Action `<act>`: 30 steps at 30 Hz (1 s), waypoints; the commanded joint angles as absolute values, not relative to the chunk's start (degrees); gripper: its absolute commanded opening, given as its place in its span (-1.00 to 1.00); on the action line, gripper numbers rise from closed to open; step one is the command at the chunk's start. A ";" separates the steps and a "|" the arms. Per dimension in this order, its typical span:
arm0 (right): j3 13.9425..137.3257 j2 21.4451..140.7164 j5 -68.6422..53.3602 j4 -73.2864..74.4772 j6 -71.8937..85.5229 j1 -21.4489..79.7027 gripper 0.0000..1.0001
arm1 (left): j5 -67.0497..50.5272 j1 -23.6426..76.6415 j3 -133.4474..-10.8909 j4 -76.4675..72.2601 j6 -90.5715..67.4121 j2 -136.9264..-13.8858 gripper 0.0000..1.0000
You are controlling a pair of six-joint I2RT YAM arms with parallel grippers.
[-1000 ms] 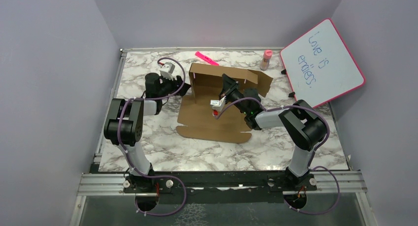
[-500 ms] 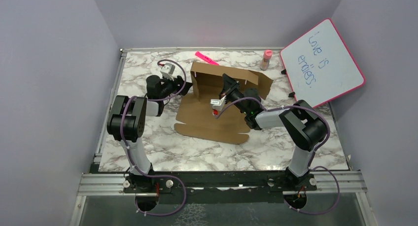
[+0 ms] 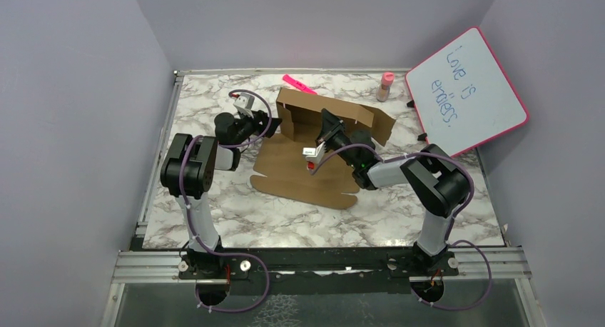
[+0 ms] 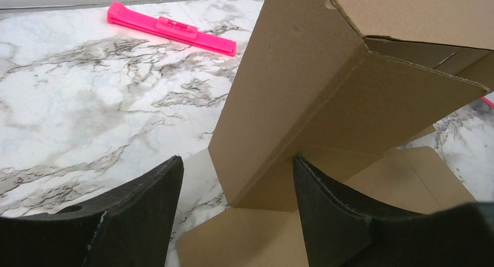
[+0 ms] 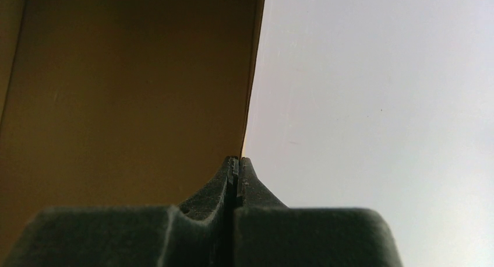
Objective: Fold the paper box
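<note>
Being partly hidden under the pressed-together right gripper point(image 5: 237, 162), the half-raised brown paper box point(image 4: 303, 92) is seen just ahead of the spread left gripper point(image 4: 236, 165).

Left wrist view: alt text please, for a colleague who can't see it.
The open left claw straddles an upright folded corner of the brown paper box. Behind it, a pink plastic strip lies on the marble table.

Overhead, wrist close-ups; shared paper box point(image 3: 285, 173)
</note>
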State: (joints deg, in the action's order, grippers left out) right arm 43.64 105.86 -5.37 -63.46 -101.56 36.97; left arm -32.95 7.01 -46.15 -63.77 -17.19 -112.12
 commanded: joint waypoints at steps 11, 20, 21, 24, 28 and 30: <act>43.59 104.61 -6.76 -62.02 -103.14 38.76 -0.96 | -26.53 8.80 -46.09 -71.51 -18.55 -113.49 0.42; 44.31 103.40 -7.82 -58.79 -101.58 38.98 -0.96 | -24.96 10.15 -47.13 -73.84 -18.34 -115.00 0.43; 44.61 103.30 -7.82 -58.11 -101.52 38.94 -0.97 | -24.96 10.23 -47.29 -74.10 -18.29 -115.19 0.43; 44.73 103.27 -7.97 -57.56 -101.26 38.94 -0.97 | -24.42 10.67 -47.82 -74.82 -18.11 -115.85 0.44; 44.99 102.97 -8.45 -56.46 -100.59 39.07 -0.97 | -23.56 11.29 -48.77 -75.85 -18.38 -117.01 0.44; 45.07 102.64 -9.01 -55.67 -100.00 39.07 -0.97 | -23.37 11.42 -49.31 -77.05 -19.15 -117.85 0.45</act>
State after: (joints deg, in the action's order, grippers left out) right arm 43.99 103.72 -5.28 -59.79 -101.82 37.85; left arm -24.75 10.33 -47.16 -72.38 -18.06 -116.01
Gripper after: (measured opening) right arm 0.019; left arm 0.719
